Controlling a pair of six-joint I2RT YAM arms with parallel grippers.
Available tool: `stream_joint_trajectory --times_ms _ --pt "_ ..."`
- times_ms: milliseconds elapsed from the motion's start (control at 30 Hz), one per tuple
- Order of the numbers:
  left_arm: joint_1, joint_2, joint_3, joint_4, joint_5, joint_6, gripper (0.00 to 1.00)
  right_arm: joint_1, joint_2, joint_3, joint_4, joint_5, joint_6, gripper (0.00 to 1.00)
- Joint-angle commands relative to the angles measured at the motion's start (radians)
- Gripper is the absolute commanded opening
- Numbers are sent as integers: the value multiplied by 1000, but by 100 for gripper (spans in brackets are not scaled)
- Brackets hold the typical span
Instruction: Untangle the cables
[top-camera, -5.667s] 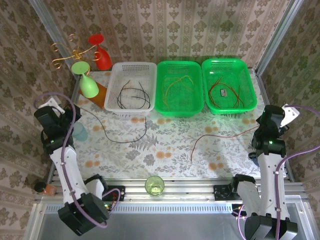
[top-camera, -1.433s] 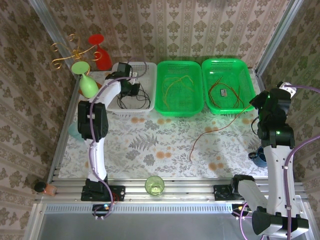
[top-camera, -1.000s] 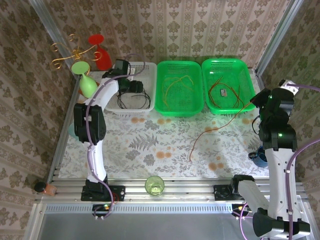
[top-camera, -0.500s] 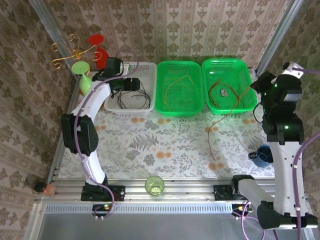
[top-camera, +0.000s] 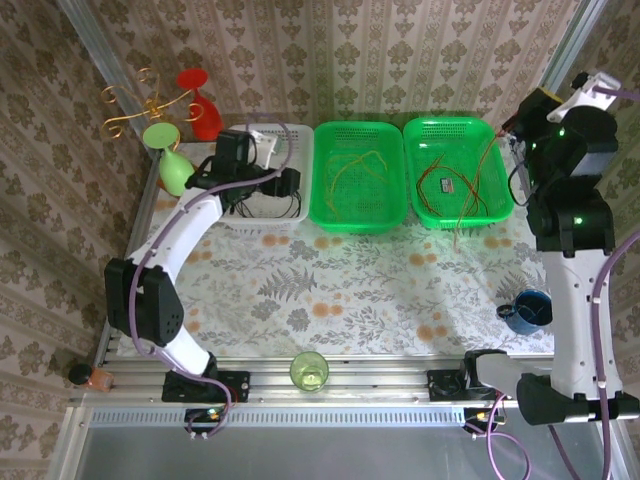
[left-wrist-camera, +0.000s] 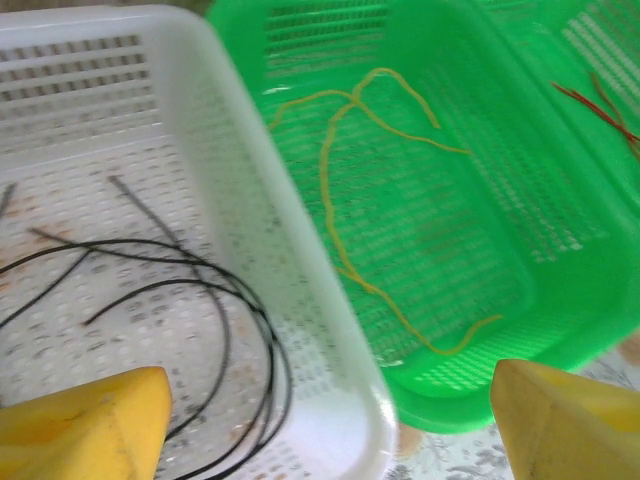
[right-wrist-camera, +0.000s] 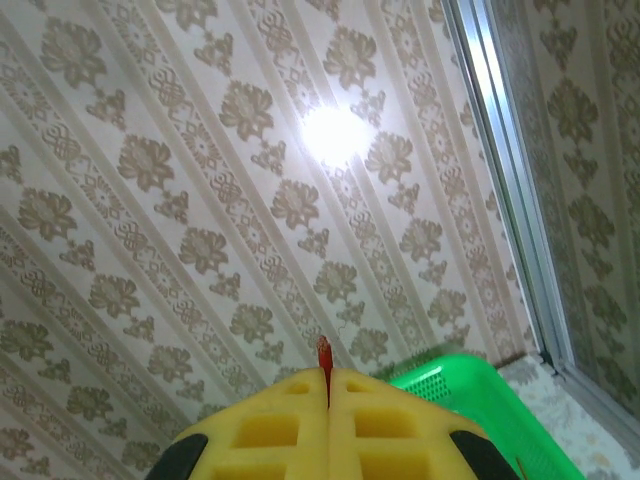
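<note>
Pinched at its very tip by the closed right gripper (right-wrist-camera: 328, 380), the dark red cable (right-wrist-camera: 323, 352) looks limp and light; the left gripper (left-wrist-camera: 325, 425) gapes.

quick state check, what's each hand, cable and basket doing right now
left hand, open, over the white basket
right hand, shut on the dark red cable, raised high
dark red cable, hanging from the right hand over the right green basket
black cables, lying loose in the white basket
yellow cable, lying in the middle green basket
</note>
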Motion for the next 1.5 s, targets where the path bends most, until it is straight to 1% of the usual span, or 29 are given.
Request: stream_joint_trajectory --times_ms 0,167,200,300,400,600,800,1033,1133,1200,1233,1333,1467 --pt "-44 -47 -48 83 61 56 84 7 39 92 74 8 -47 0" --pt "-79 -71 -115 159 83 49 84 7 128 232 92 10 -86 0" --pt "-107 -73 -125 169 81 45 84 7 148 266 93 11 -92 0" --pt "-133 -74 -141 180 76 34 84 7 216 365 93 10 -108 0" --pt "-152 -76 -158 192 68 27 84 7 300 466 83 8 -119 0" --pt "-171 -87 -182 207 61 13 84 7 418 630 73 24 -165 0" --pt "-198 -89 -192 231 72 8 84 5 494 715 52 34 -198 0" --pt "-223 -73 -186 268 86 -4 84 -6 535 729 57 26 -201 0" --pt "-232 -61 -174 267 86 -3 84 -12 581 790 3 1 -206 0" --pt "-238 -57 -168 267 86 -3 84 -12 594 775 -24 3 -214 0" --pt "-241 -54 -167 270 84 -4 84 -13 592 740 -23 6 -220 0" --pt "-250 -57 -166 277 80 -13 84 -15 567 577 21 34 -237 0" --pt "-260 -63 -165 277 78 -15 84 -17 556 391 31 98 -234 0"
